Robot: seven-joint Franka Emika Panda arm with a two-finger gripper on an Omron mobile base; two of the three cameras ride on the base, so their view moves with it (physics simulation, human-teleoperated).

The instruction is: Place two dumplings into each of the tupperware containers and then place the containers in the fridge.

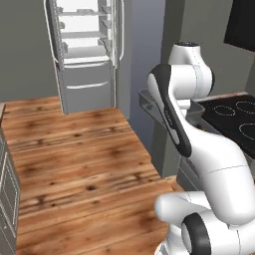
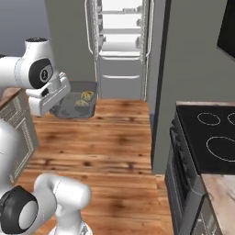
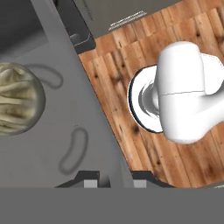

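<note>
A shallow translucent grey tupperware container (image 2: pixel 69 109) hangs in the air above the wooden floor, with my gripper (image 3: pixel 114 180) shut on its near rim. Two tan dumplings (image 2: pixel 86 95) (image 2: pixel 81 103) lie in its far end. The hand view has the rim running between my fingertips (image 3: pixel 91 182), and one pale dumpling (image 3: pixel 17 103) rests on the container's floor (image 3: pixel 74 87). In the left base view the container (image 1: pixel 148 103) pokes out from behind my arm. The fridge (image 1: pixel 84 50) (image 2: pixel 120 41) stands ahead with its door open, showing white shelves and door bins.
A black stove top (image 2: pixel 213 133) (image 1: pixel 231 117) sits to the right, beside a grey wall panel (image 2: pixel 183 59). A grey cabinet (image 2: pixel 18 128) (image 1: pixel 7 194) stands on the left. Wooden floor (image 2: pixel 105 137) stretches between me and the fridge.
</note>
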